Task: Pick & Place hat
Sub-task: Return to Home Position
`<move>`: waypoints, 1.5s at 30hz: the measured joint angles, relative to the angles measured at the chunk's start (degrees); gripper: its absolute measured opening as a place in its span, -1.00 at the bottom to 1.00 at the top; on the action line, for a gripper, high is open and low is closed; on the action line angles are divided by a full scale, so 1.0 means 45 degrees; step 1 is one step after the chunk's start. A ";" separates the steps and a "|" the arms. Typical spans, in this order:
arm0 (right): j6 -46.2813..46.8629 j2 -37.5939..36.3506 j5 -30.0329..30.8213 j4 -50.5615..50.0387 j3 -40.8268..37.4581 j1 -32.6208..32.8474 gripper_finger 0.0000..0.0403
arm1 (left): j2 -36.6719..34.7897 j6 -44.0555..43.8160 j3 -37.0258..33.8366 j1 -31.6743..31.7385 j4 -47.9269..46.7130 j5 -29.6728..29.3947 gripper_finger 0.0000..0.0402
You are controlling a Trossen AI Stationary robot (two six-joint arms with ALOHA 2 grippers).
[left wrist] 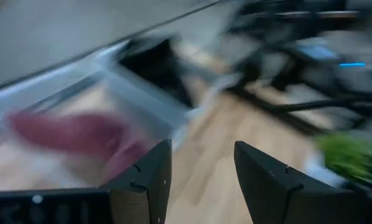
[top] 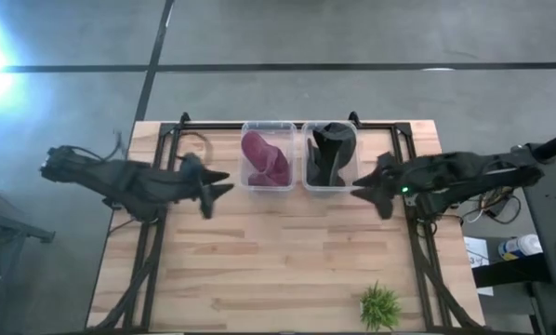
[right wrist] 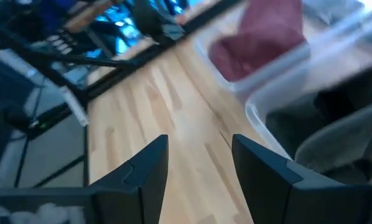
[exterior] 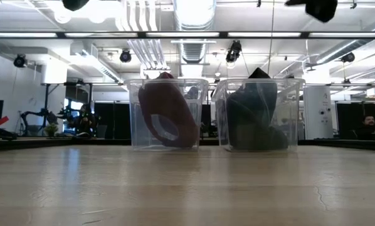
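A maroon hat [top: 266, 158] sits in the left clear bin [top: 268, 182] at the table's far edge; a black hat [top: 329, 154] sits in the right clear bin [top: 329, 184] beside it. In the low view the maroon hat [exterior: 169, 113] leans tilted and the black hat [exterior: 253, 113] stands roughly upright inside their bins. My left gripper [top: 220, 182] hovers open just left of the maroon hat's bin, empty; its wrist view shows open fingers [left wrist: 201, 180]. My right gripper [top: 364, 186] hovers open just right of the black hat's bin, empty [right wrist: 198, 174].
A small green plant [top: 380, 305] stands near the table's near right corner. Bare wooden tabletop [top: 278, 261] stretches in front of the bins. Dark frame rails run along the table's left and right sides. Cables and gear lie off the table's right edge.
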 joint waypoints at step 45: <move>-0.0915 -0.8681 0.2832 0.5586 -1.1360 0.0446 -0.14 | -1.0416 -0.1329 -1.3213 0.5655 1.0044 1.1561 -0.17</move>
